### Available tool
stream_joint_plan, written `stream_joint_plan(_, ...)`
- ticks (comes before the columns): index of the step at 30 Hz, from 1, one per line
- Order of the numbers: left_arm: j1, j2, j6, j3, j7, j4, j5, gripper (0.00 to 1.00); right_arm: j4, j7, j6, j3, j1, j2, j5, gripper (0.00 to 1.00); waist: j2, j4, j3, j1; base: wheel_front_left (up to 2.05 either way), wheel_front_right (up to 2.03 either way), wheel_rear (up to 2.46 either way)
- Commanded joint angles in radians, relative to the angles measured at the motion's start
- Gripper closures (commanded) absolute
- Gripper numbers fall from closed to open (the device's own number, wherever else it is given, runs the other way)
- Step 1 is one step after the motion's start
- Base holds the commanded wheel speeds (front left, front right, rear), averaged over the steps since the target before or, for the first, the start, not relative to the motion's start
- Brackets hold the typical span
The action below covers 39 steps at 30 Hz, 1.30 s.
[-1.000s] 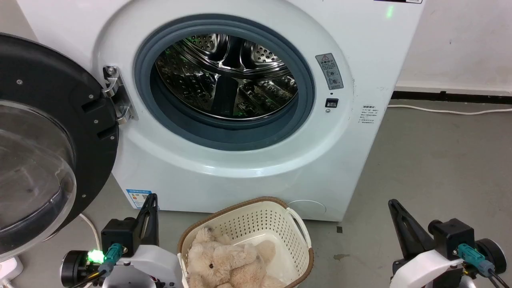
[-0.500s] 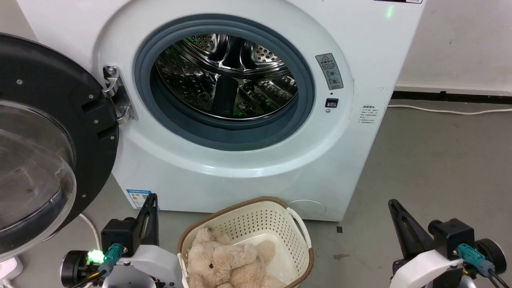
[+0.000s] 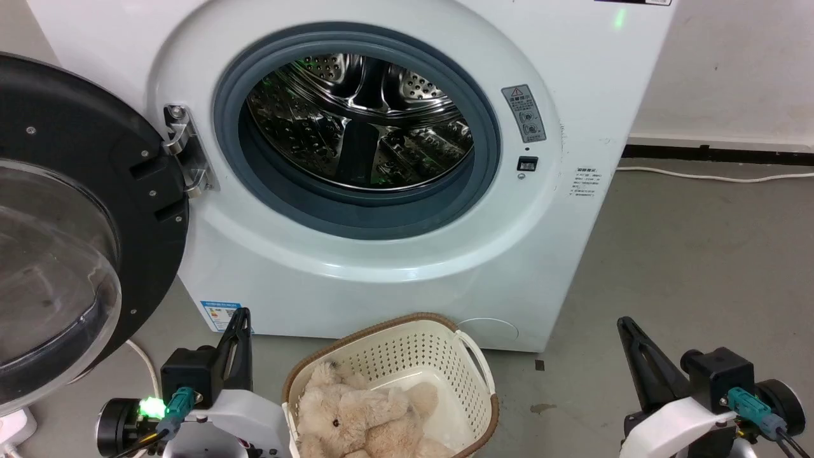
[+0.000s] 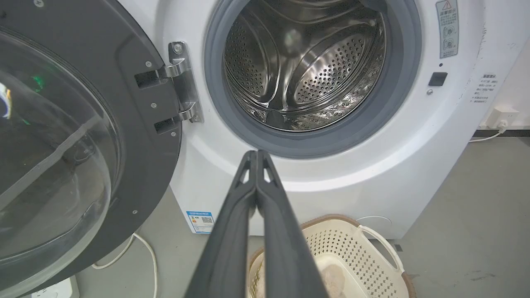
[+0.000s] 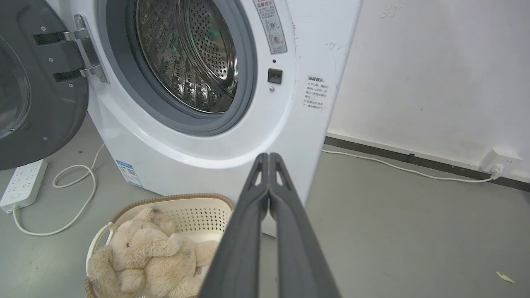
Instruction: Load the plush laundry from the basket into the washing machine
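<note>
The bear (image 3: 362, 416) lies curled in the basket (image 3: 407, 356) at 6 o'clock, below the washer (image 3: 381, 273). The left gripper (image 4: 256, 154) at 7 o'clock and the right gripper (image 5: 269, 155) at 5 o'clock are empty, fingers together. The bear is probably light, soft and floppy, so pinch deep into the torso.

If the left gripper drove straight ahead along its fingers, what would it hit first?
Probably the washing machine: the shut left gripper points its tips at the lower edge of the grey gasket. How far off the front is cannot be judged from these views.
</note>
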Motion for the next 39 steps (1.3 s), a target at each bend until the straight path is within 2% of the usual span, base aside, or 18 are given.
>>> stream_joint_plan(1, 0.015, 0.000, -0.004, 0.000, 0.000, -0.004, 0.002, 1.00, 0.001, 0.000, 0.001, -0.001, -0.012, -0.002, -0.008, 1.00, 0.0000, 0.000, 0.000, 0.0000, 0.00, 0.00, 0.00)
stream_joint_plan(17, 0.015, 0.000, -0.004, 0.000, 0.000, -0.004, 0.002, 1.00, 0.001, 0.000, 0.001, -0.001, -0.012, -0.002, -0.008, 1.00, 0.0000, 0.000, 0.000, 0.0000, 0.00, 0.00, 0.00)
stream_joint_plan(18, 0.000, 0.000, 0.000, 0.000, 0.000, 0.000, 0.000, 0.00, 0.000, 0.000, 0.000, 0.000, 0.000, 0.000, 0.000, 0.00, 0.0000, 0.000, 0.000, 0.0000, 0.00, 0.00, 0.00)
stream_joint_plan(39, 0.002, 0.000, 0.017, -0.046, -0.025, 0.019, -0.054, 0.00, 0.003, -0.038, 0.000, -0.010, 0.026, 0.000, 0.054, 0.00, 0.0000, 0.001, 0.006, 0.0000, 0.00, 0.00, 0.00)
